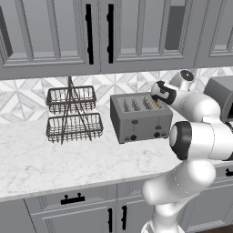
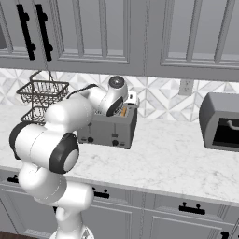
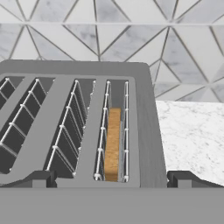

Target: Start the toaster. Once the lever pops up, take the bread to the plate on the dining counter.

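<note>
Hovering above toaster [image 3: 78, 127], gripper [image 3: 109, 177] is held with jaws wide apart, nothing gripped. Bread [image 3: 113, 144] is seen seated in rightmost slot, frame centre. Waiting step judged in hand; holding still until lever pops up is called for next.
</note>
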Tool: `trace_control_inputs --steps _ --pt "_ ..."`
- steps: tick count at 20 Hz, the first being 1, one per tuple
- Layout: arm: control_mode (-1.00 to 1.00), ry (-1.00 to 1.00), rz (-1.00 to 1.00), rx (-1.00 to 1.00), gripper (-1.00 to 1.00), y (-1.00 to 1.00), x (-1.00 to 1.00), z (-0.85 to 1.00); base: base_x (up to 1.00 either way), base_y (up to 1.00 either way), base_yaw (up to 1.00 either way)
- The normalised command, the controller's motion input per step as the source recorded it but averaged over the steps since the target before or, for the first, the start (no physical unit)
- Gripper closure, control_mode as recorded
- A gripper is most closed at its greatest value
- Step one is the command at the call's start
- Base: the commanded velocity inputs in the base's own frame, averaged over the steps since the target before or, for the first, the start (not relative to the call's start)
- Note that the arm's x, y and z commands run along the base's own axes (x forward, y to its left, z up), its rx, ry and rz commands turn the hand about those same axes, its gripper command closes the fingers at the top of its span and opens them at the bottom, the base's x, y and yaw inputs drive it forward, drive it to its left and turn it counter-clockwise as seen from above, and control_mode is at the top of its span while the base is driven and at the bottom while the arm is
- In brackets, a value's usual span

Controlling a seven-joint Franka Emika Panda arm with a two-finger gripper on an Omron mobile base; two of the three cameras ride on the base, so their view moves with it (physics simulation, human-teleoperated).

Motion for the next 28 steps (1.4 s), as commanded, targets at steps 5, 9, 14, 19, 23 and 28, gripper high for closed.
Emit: trace_control_inputs --steps 5,9,14,19,23,28 --pt "-1.00 0.00 0.00 0.00 -1.00 0.00 0.00 0.00 0.00 0.00 0.00" --pt "-1.00 0.00 0.00 0.00 -1.00 0.00 0.00 0.00 0.00 0.00 0.00" --pt "-1.00 0.00 0.00 0.00 -1.00 0.00 0.00 0.00 0.00 0.00 0.00" --pt "-1.00 0.00 0.00 0.00 -1.00 0.00 0.00 0.00 0.00 0.00 0.00" --pt "-1.00 0.00 0.00 0.00 -1.00 0.00 0.00 0.00 0.00 0.00 0.00" --pt "-1.00 0.00 0.00 0.00 -1.00 0.00 0.00 0.00 0.00 0.00 0.00"
